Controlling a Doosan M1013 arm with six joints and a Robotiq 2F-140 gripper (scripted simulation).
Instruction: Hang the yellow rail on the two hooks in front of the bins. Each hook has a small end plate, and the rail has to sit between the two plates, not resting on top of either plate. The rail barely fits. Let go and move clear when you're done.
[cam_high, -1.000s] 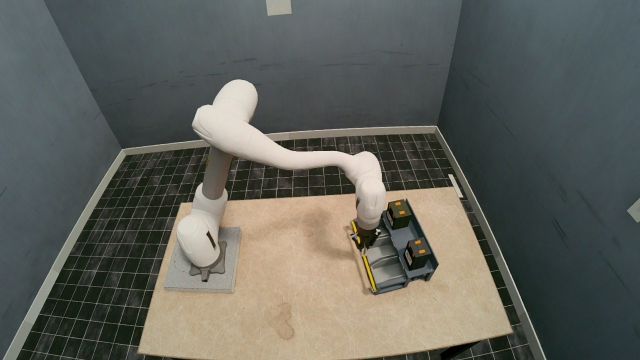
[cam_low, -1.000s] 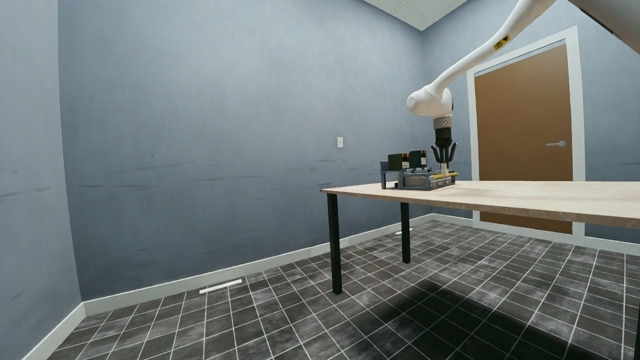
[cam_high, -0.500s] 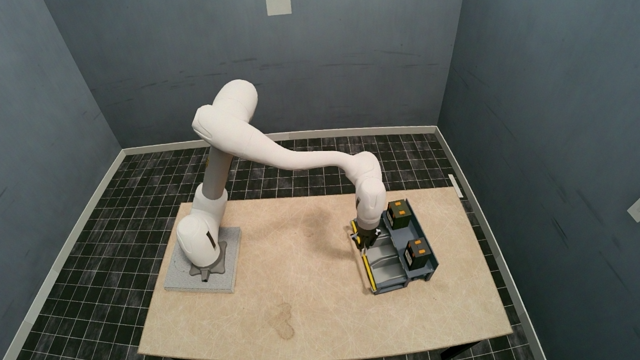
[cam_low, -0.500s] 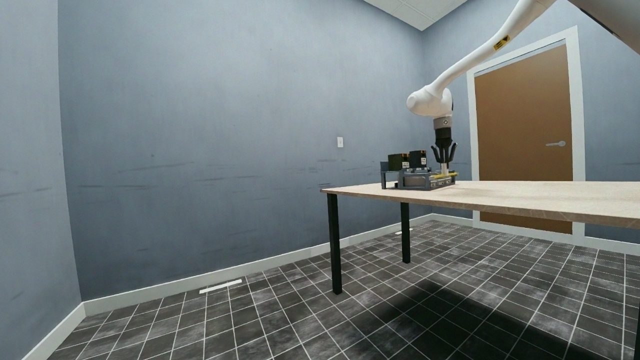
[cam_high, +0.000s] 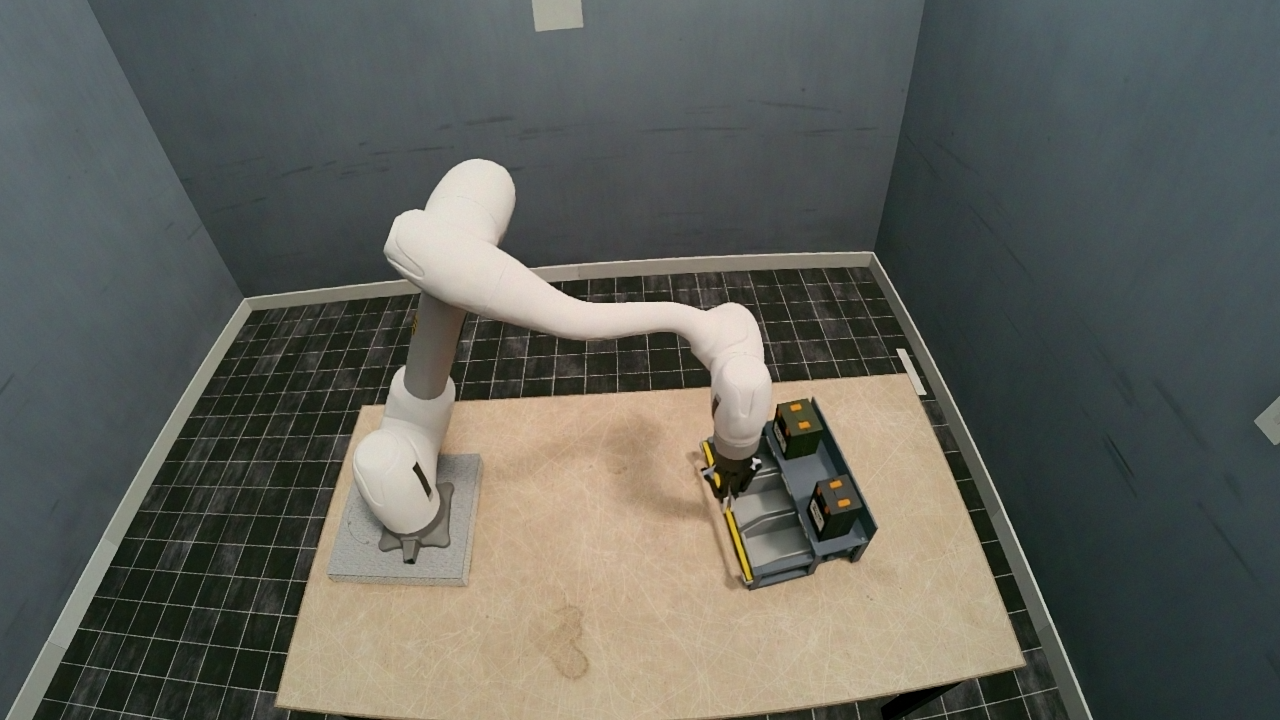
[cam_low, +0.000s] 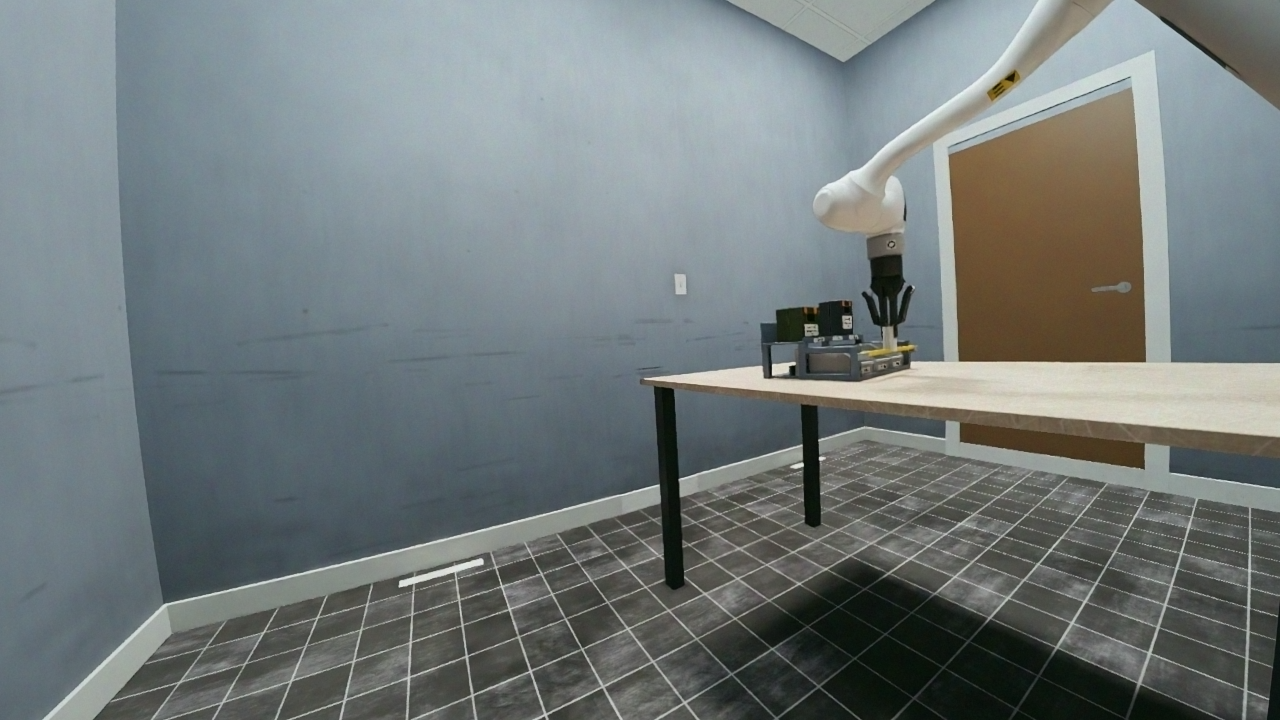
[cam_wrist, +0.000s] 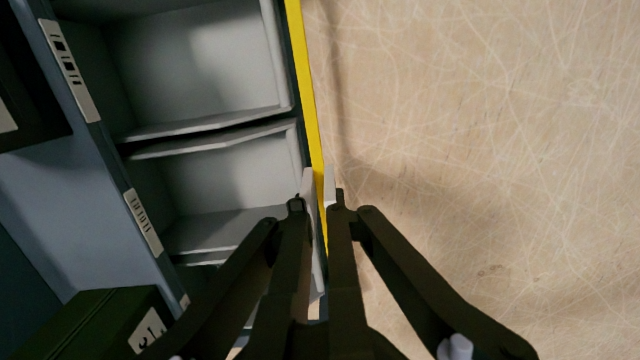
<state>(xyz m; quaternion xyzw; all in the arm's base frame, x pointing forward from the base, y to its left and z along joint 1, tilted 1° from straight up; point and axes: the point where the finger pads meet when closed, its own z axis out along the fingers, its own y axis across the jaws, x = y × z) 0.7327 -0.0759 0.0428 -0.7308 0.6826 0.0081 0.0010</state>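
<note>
Thin, straight yellow rail (cam_wrist: 306, 95), lying level along the front edge of the grey bins (cam_high: 787, 519), on the side facing the robot base. Set right of the middle of the table (cam_high: 554, 573), roughly midway between its far and near edges. Pinched near its middle between closed gripper (cam_wrist: 317, 192) pads. Hooks and end plates too small to make out.

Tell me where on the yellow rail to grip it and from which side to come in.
Grip the yellow rail across its thin faces and come straight down from above, as the gripper does now, shut on it. It is a narrow strip set on edge along the open front of the bins, so only its top is free. A hold near mid-length, as now, would likely balance well.
</note>
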